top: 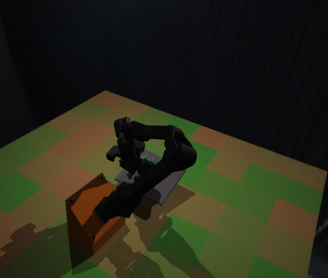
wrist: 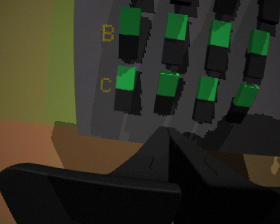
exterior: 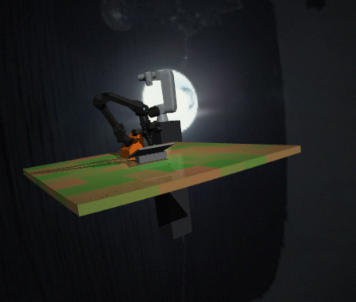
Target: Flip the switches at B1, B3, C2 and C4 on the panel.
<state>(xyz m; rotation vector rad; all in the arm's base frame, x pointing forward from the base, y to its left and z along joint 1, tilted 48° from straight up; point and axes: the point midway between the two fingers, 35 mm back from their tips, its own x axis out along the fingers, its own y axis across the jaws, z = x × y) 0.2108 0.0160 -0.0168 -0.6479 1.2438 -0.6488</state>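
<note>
Up close, the panel is a flat, matte grey slab tilted like a wedge, printed with yellow row letters B and C down its left edge. Its switches are small blocky rockers, each half bright green and half black, set in neat rows. It sits on the table just beyond the orange base. The gripper is clenched on nothing, its dark fingers meeting in a sharp point at the near edge of the panel, just below row C. The arm is glossy black and arches over the panel. The table is a thin board tiled in dull green and brown squares.
</note>
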